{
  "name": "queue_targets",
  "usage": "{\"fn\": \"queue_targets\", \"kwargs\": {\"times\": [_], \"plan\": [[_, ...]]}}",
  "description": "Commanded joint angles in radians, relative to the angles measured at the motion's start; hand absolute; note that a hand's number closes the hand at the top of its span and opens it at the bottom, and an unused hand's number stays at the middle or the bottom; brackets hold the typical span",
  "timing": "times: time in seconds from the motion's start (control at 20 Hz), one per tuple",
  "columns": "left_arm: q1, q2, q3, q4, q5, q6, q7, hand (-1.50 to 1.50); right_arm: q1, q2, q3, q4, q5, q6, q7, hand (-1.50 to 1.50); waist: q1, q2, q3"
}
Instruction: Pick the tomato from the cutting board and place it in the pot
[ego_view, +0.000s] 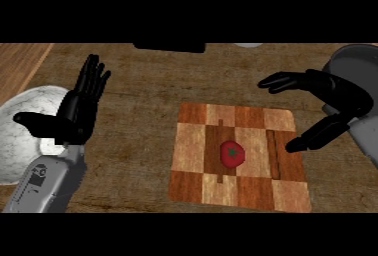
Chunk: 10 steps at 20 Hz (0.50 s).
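Nearest the robot, the left robot hand (74, 112) is parked at the left side, flat and open with fingers up, holding nothing. Half behind it, a pale mottled round thing (16, 145) sits on the bench (133, 160). That might be where the tomato is meant to end up, but I can't tell.

Middle of the view is the checkered cutting board (236, 190), with the tomato (232, 153) lying pretty much dead centre on it, stem end up, nothing touching it. The right robot hand (332, 90) hovers by the board's right edge, thumb and fingers spread wide and empty, one fingertip pointing down near that edge.

My handling guess is that it's small, light, round and smooth-skinned, so it'll probably roll or squirt away if pinched off-centre. It's also softish, so a hard squeeze could bruise it. I'd come down from above and close thumb and fingers on opposite sides, around the widest part.

At the far edge there's a dark object (170, 47), cut off, so I can't make out what it is.
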Motion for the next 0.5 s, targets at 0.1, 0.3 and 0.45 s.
{"fn": "queue_targets", "kwargs": {"times": [0.1, 0.3, 0.45], "plan": [[-0.016, 0.023, 0.053, 0.008, 0.020, 0.002, 0.025, 0.00, -0.105, -0.031, 0.121, 0.129, 0.248, 0.025, -0.250, -1.50, -0.029, -0.010, -0.004], [-0.002, 0.055, 0.069, -0.030, 0.030, -0.011, 0.058, 0.00, -0.167, -0.108, 0.208, 0.171, 0.360, 0.023, -0.285, -1.50, -0.033, -0.017, -0.004], [0.025, 0.053, 0.082, -0.020, 0.020, -0.016, 0.015, 0.00, -0.225, -0.071, 0.260, 0.215, 0.430, -0.021, -0.312, -1.50, -0.051, -0.020, -0.006]]}}
